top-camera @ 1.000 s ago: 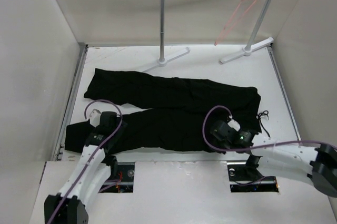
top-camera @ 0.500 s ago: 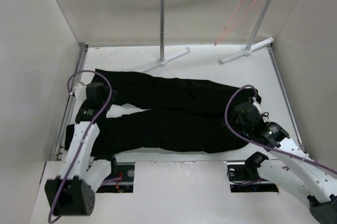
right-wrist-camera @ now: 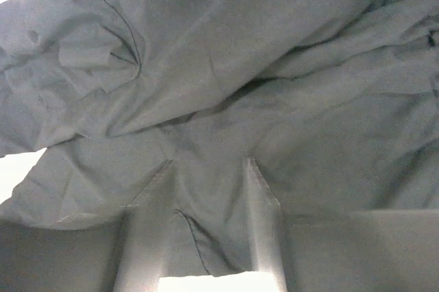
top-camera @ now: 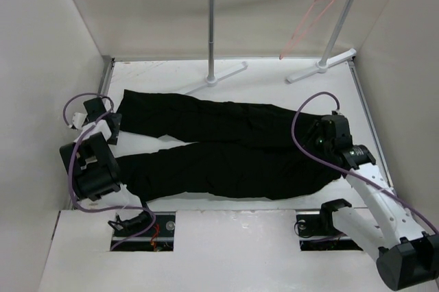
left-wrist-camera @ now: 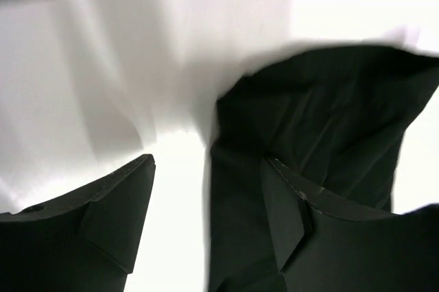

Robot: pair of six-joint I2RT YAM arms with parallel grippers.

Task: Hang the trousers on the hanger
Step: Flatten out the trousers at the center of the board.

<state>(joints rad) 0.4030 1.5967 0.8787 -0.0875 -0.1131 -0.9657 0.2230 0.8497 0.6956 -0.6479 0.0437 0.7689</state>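
Observation:
The black trousers [top-camera: 226,144] lie flat across the table, legs pointing left and waist at the right. The pink wire hanger [top-camera: 309,18] hangs on the rail at the back right, far from both arms. My left gripper [top-camera: 110,126] sits at the end of the far leg. In its wrist view the left gripper [left-wrist-camera: 206,168] is open, with the leg's edge [left-wrist-camera: 315,120] and bare table between the jaws. My right gripper [top-camera: 324,138] is over the waist end. In the right wrist view it [right-wrist-camera: 209,168] is open, and wrinkled trouser fabric [right-wrist-camera: 226,66] fills the frame beneath the jaws.
The white-and-silver rail stand [top-camera: 212,31] rises at the back, its feet on the table behind the trousers. Side walls close in on the left [top-camera: 48,100] and right [top-camera: 405,86]. A metal strip [top-camera: 96,120] runs along the table's left edge beside my left gripper.
My left arm swung from the near leg's end up to the far leg's end. My right arm moved from the near middle rightward to the waist, and its jaws opened.

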